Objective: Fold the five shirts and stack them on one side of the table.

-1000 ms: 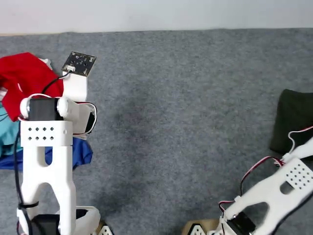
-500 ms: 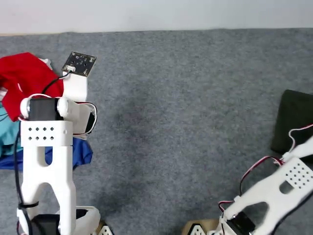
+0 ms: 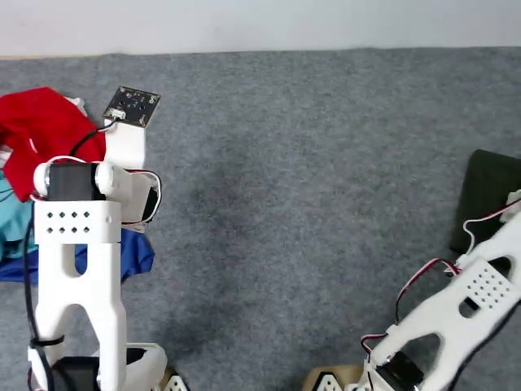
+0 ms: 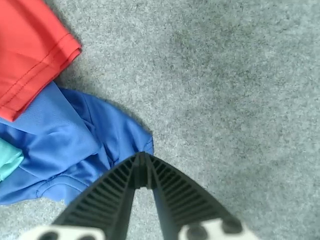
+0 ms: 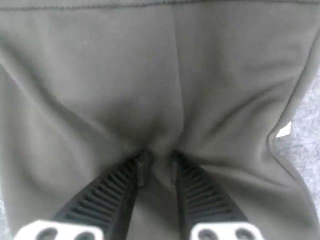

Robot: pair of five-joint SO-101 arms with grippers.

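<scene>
Right wrist view: right gripper (image 5: 156, 161) pinched on fold of dark shirt (image 5: 150, 75), far right of table (image 3: 309, 163). Right arm (image 3: 468, 297) nudged inward just now, guessing pull toward middle starting. Left gripper (image 4: 142, 159) closed, empty, by blue shirt (image 4: 60, 145) edge.

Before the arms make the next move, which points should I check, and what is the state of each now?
1. Right gripper grips dark grey-green cloth shirt: ok, fabric bunched in it.
2. Left gripper empty: cannot tell; shut, tips at crumpled blue cloth shirt.
3. Red cloth shirt, blue shirt, teal cloth shirt folded: not ok, heaped.
4. Dark shirt lies at side of grey felt table: ok.
</scene>
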